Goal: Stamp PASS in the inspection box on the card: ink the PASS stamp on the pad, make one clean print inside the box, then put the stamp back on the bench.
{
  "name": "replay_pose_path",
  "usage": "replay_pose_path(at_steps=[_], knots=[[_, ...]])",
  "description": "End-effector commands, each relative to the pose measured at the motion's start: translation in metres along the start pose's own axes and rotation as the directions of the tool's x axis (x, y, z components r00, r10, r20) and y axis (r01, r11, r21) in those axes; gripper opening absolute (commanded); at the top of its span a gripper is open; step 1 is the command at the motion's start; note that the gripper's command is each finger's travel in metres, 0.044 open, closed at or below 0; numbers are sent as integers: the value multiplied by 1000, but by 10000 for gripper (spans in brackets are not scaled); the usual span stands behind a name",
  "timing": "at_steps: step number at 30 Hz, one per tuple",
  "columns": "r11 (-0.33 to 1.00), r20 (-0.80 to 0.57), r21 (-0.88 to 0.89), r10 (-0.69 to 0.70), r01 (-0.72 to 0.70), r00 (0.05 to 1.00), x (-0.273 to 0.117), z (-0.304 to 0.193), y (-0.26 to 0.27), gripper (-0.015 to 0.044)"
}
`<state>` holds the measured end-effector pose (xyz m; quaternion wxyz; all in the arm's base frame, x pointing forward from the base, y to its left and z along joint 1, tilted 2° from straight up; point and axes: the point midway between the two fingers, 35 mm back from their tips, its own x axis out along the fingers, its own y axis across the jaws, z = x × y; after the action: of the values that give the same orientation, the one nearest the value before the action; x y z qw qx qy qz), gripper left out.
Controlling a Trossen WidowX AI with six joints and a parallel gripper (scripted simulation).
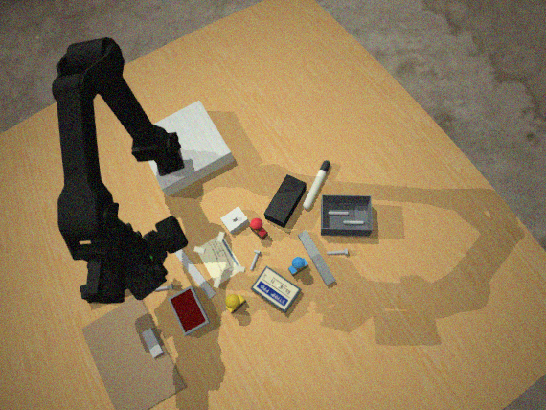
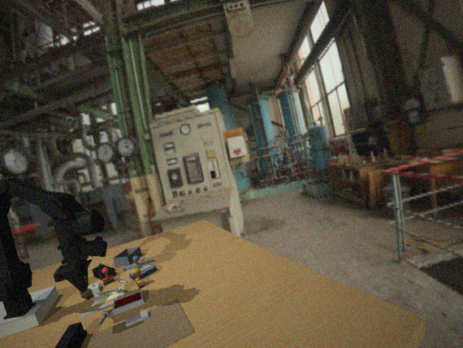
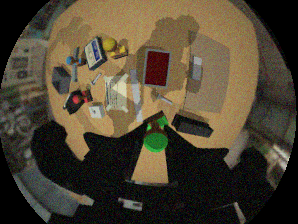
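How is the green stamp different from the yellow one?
The green stamp is held in the gripper, while the yellow stamp rests on the table. They also differ in color. The green one's top, seen from the wrist, looks like a flat disc; the yellow one's knob looks like a round ball. Both have a knob above a smaller-looking body.
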<state>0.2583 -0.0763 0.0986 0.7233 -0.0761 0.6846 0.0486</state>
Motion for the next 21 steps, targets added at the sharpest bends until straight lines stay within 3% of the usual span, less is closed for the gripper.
replay_pose_path(at_steps=[1, 21], knots=[[1000, -3, 0, -4, 4, 1000, -2, 15, -1, 0], [1000, 5, 1, -3, 3, 1000, -3, 99, 7, 0]])
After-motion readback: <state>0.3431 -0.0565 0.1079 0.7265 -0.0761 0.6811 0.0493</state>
